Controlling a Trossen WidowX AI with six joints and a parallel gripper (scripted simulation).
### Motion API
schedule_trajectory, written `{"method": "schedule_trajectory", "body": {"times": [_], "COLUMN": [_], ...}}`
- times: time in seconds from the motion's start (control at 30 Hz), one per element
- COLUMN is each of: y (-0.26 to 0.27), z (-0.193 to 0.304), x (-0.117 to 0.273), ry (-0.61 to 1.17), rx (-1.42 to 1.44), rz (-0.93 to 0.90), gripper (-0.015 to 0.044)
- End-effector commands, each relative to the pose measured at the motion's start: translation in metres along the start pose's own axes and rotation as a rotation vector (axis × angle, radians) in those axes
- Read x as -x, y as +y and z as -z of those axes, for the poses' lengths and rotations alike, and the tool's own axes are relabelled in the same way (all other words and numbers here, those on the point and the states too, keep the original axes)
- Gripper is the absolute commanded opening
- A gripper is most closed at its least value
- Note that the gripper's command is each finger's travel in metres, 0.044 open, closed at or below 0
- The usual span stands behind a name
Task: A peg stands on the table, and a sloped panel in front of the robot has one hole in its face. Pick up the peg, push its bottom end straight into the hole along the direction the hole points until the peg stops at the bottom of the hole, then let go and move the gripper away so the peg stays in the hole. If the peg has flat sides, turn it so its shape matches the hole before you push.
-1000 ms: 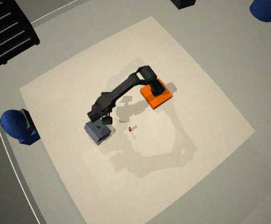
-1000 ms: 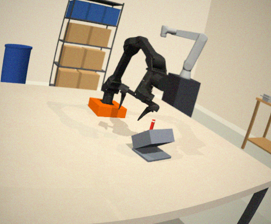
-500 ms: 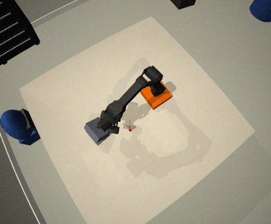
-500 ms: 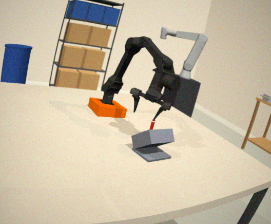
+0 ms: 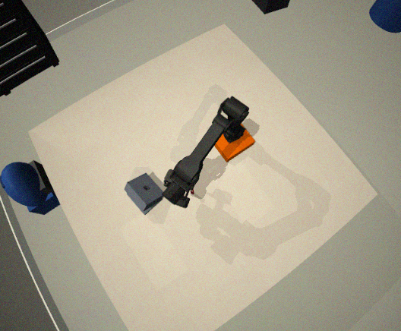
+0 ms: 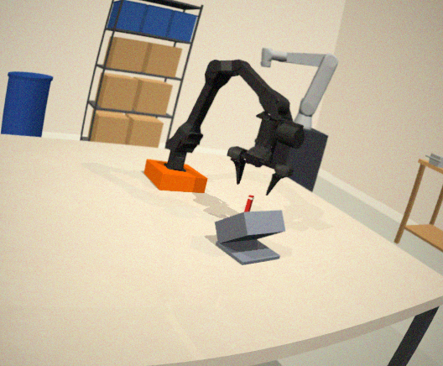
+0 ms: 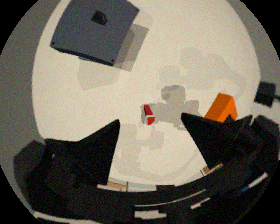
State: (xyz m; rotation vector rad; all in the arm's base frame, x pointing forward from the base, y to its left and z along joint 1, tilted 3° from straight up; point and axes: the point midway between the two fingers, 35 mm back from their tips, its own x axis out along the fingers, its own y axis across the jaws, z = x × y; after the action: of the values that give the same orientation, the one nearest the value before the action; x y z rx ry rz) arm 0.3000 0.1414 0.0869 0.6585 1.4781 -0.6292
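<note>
The red peg [image 5: 192, 191] [image 6: 249, 203] [image 7: 148, 113] stands on the table, with a pale band near its top; its lower part is hidden by the panel in the exterior view. My gripper [image 6: 252, 189] [image 7: 151, 119] is open and empty, pointing down above the peg. In the wrist view the peg shows between the two fingertips, with a gap in height seen in the exterior view. The grey sloped panel [image 5: 141, 197] [image 6: 265, 224] [image 7: 81, 37] stands beside the gripper. Its dark, angular hole [image 5: 146, 187] [image 7: 99, 18] is empty; the exact hole shape is too small to tell.
The orange base [image 5: 232, 148] [image 6: 179, 180] [image 7: 221, 107] of the arm stands on the table [image 5: 265, 163] [image 6: 104, 285], on the far side of the peg from the panel. Shelves, a blue barrel and a grey robot arm stand beyond the table.
</note>
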Motion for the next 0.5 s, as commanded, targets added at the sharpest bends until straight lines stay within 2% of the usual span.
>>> {"method": "schedule_trajectory", "body": {"times": [0.0,0.47], "y": [-0.002,-0.001], "z": [0.015,0.015], "x": [-0.002,-0.015], "ry": [0.034,0.034], "rx": [-0.044,-0.044], "rz": [-0.008,-0.008], "gripper": [0.0440,0.0440]}}
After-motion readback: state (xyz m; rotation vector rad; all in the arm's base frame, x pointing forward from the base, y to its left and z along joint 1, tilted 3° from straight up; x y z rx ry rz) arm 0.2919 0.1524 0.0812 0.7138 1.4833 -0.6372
